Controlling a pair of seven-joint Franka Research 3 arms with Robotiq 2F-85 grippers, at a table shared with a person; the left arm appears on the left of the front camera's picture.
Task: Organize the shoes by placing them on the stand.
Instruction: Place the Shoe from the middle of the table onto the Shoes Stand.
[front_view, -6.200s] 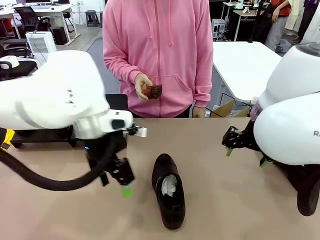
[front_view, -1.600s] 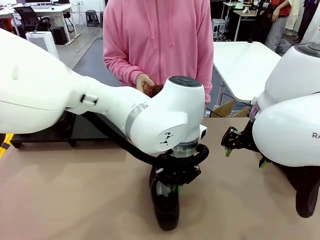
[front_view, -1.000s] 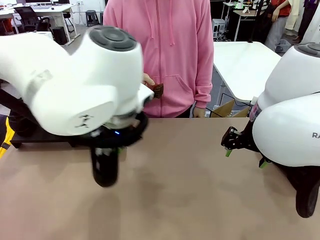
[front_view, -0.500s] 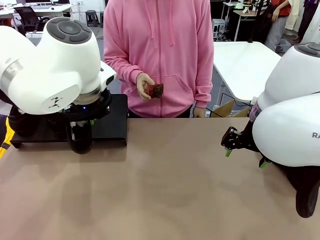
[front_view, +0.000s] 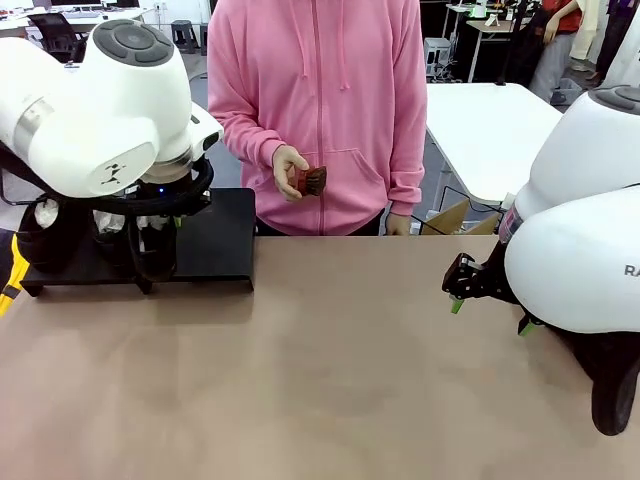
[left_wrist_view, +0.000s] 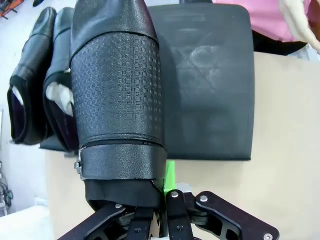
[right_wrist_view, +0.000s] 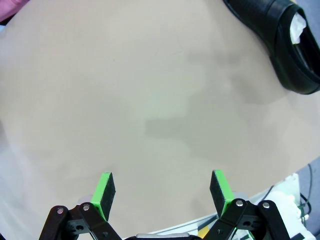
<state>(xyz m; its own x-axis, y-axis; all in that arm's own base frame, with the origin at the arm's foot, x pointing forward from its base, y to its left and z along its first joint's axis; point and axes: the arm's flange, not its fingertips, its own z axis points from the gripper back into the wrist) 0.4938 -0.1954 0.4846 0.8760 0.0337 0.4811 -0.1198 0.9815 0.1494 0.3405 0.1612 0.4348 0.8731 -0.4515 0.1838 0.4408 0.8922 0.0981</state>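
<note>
Tabletop (front_view: 350, 380) one shoe (right_wrist_view: 267, 30); stand (left_wrist_view: 210, 85) two; left gripper (left_wrist_view: 159, 187) one.

Stand at the table's far left, person across the middle, one stray shoe near the right arm.

On the stand (front_view: 215, 235), two shoes (left_wrist_view: 27, 85) sit side by side at its left end. Just right of them the left gripper (left_wrist_view: 160, 185) holds a third shoe (left_wrist_view: 117, 100) over it, with bare platform farther right. Behind the table (front_view: 350, 380) stands a person (front_view: 320, 100), one hand (front_view: 288, 170) holding a brush (front_view: 311, 181) in front of the body. The right gripper (right_wrist_view: 162, 187) hangs over bare table at the right, a fourth shoe (right_wrist_view: 280, 40) lying beyond it.
</note>
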